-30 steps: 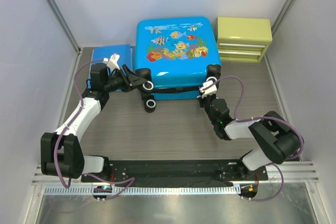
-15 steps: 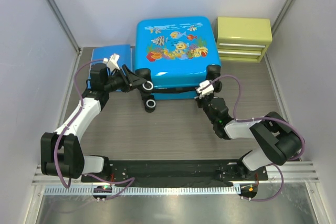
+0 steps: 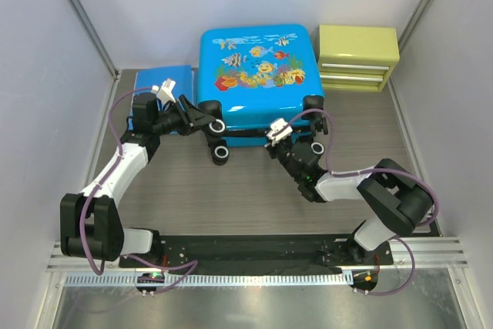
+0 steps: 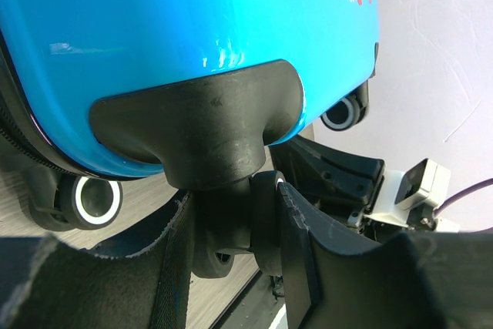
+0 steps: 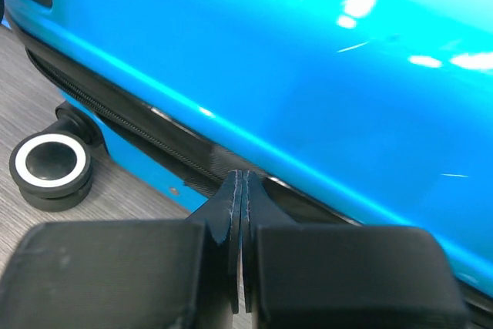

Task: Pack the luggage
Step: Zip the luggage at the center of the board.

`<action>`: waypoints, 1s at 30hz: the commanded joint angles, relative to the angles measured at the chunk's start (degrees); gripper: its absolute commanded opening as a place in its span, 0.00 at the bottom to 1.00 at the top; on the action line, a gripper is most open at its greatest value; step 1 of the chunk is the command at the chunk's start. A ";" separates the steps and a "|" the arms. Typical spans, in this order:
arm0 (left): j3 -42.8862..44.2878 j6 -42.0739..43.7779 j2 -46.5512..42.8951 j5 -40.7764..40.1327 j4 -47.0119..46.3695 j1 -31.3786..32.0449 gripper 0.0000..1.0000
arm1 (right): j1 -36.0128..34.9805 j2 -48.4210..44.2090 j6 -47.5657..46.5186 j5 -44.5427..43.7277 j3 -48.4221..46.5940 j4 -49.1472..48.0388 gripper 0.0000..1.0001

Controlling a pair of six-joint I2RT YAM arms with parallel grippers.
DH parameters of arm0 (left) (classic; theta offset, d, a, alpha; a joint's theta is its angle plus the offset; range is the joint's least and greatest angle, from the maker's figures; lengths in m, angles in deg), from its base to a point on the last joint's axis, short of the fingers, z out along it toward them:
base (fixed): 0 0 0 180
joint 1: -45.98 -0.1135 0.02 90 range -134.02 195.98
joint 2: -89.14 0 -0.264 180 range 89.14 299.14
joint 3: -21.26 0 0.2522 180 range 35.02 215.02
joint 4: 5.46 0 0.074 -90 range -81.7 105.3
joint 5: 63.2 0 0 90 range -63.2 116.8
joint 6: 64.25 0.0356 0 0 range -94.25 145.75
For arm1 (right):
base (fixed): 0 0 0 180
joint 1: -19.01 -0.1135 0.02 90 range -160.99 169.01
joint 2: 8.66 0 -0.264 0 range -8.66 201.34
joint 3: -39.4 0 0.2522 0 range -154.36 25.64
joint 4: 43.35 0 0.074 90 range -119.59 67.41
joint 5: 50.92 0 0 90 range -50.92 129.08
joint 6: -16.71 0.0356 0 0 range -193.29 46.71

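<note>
The left jaws grip the luggage [image 3: 258, 67] by its near-left black wheel [image 4: 231, 229], one finger on each side. The right jaws are pressed fully together, their tips at the dark zip seam [image 5: 139, 132] along the luggage's near side; whether they pinch anything cannot be told. The luggage lies flat and closed at the far middle of the table [image 3: 254, 198]: glossy bright blue, with cartoon fish on top.
</note>
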 commanded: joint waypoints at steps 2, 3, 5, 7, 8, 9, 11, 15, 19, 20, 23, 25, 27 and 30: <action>2.35 0.37 -1.46 5.79 -11.71 -0.28 0.00 | -1.69 0.90 0.77 -4.03 -3.39 -2.21 0.02; 2.43 0.37 -1.54 5.87 -11.71 -0.37 0.00 | -1.69 0.64 1.30 -4.82 -3.48 0.33 0.01; 2.35 0.37 -1.72 5.61 -11.71 -0.37 0.00 | -1.69 -0.67 1.48 -7.89 -2.26 1.84 0.02; 2.26 0.19 -1.81 5.53 -11.71 -0.37 0.00 | -1.43 -2.35 1.04 -11.31 -0.68 3.60 0.04; 2.35 0.11 -1.89 5.44 -11.71 -0.37 0.00 | -0.90 -3.49 1.22 -11.50 0.29 4.74 0.08; 2.35 0.10 -2.07 5.26 -11.54 -0.37 0.00 | 0.41 -6.63 1.65 -11.77 1.95 7.44 0.12; 2.52 0.19 -2.25 4.39 -10.58 -0.37 0.02 | 2.61 -10.07 4.11 -10.54 3.97 10.62 0.25; 2.87 0.63 -2.42 3.94 -9.43 -0.90 0.03 | 8.76 -15.44 7.28 -8.60 5.31 16.25 0.44; 3.14 0.72 -2.51 3.94 -8.81 -1.60 0.03 | 10.70 -12.92 7.90 -6.76 2.67 19.95 0.55; 3.23 0.72 -2.51 3.86 -8.64 -1.78 0.01 | 10.70 -12.21 7.38 -5.89 2.06 20.13 0.56; 3.23 0.81 -2.77 3.85 -8.55 -2.22 0.00 | 10.79 -11.06 7.28 -5.79 2.57 18.82 0.57; 3.23 0.89 -3.04 3.77 -8.55 -2.39 0.00 | 10.79 -11.49 7.37 -6.85 3.19 17.84 0.57; 3.14 0.90 -3.04 3.94 -8.46 -2.39 0.00 | 10.97 -11.67 7.20 -7.28 4.34 14.59 0.57; 3.14 0.63 -2.86 4.38 -8.64 -2.39 0.00 | 10.97 -9.66 6.76 -7.28 2.76 14.94 0.56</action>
